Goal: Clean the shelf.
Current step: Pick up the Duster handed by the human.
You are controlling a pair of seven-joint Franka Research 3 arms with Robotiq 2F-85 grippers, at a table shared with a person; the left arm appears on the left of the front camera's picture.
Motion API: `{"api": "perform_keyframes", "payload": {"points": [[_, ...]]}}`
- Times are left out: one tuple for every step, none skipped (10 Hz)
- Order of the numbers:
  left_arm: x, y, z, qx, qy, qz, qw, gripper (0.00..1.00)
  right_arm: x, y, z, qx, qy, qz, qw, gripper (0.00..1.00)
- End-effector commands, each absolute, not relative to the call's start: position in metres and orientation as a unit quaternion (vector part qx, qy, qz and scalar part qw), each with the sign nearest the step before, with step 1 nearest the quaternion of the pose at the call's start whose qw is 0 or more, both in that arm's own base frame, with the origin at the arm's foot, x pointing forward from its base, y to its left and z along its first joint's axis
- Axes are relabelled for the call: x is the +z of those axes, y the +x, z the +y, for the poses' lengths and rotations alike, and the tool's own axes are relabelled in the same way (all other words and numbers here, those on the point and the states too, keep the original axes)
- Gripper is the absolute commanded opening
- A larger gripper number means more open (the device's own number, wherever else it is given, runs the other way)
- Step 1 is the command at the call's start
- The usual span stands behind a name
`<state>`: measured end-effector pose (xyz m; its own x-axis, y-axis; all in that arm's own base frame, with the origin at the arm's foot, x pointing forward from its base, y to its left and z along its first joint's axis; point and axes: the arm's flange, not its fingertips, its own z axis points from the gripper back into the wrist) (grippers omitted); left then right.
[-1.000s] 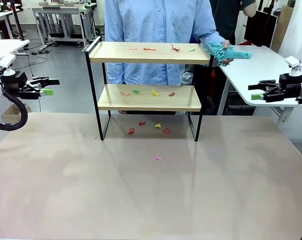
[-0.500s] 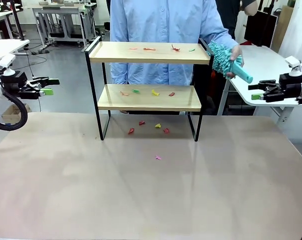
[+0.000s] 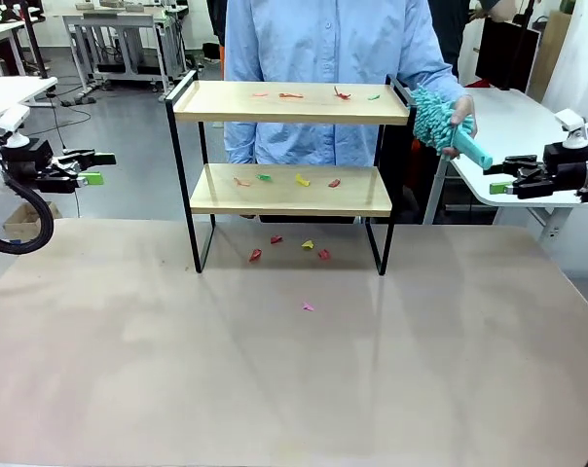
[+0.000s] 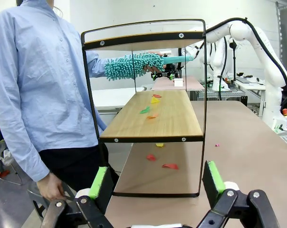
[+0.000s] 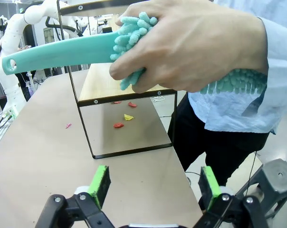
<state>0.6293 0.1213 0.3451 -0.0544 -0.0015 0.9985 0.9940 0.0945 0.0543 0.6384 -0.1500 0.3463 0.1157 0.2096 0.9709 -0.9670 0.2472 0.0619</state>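
Teal duster [image 3: 432, 117] in a hand [image 3: 461, 117] beside the shelf [image 3: 226, 101]; left gripper [image 3: 97, 167] and right gripper [image 3: 498, 177] agape.

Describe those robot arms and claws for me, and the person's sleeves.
The left arm and right arm are white. The left gripper and right gripper are black, two-fingered, with bright green pads. A black cable loops below the left arm. The person wears long light blue sleeves.

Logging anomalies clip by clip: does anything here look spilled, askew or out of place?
Coloured scraps litter both shelf boards and the table beneath; one pink scrap lies apart, nearer the robot. The person's hand grips the teal duster round its fluffy head rather than its handle. The shelf stands square.
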Motion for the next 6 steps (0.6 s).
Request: {"api": "perform_keyframes", "payload": {"points": [[0.3462, 0.6296, 0.1214, -0.49, -0.459, -0.536, 0.511, 1.0, 0.3477, 0.639, -0.1496, 0.466, 0.397, -0.476, 0.631, 1.0], [0.3462, 0.6296, 0.1214, -0.49, -0.459, -0.536, 0.511, 1.0, 0.3477, 0.639, -0.1496, 0.466, 0.397, -0.476, 0.631, 1.0], [0.3462, 0.6296, 0.1214, -0.49, -0.459, -0.536, 0.511, 1.0, 0.3477, 0.639, -0.1496, 0.466, 0.397, -0.476, 0.631, 1.0], [0.3462, 0.6296, 0.1214, -0.49, -0.459, -0.536, 0.511, 1.0, 0.3477, 0.639, -0.1496, 0.466, 0.397, -0.476, 0.631, 1.0], [0.3462, 0.6296, 0.1214, -0.49, -0.459, -0.536, 0.511, 1.0, 0.3477, 0.639, -0.1496, 0.466, 0.397, -0.476, 0.631, 1.0], [0.3462, 0.6296, 0.1214, -0.49, -0.459, -0.536, 0.511, 1.0, 0.3477, 0.639, -0.1496, 0.466, 0.397, -0.476, 0.631, 1.0]]}}
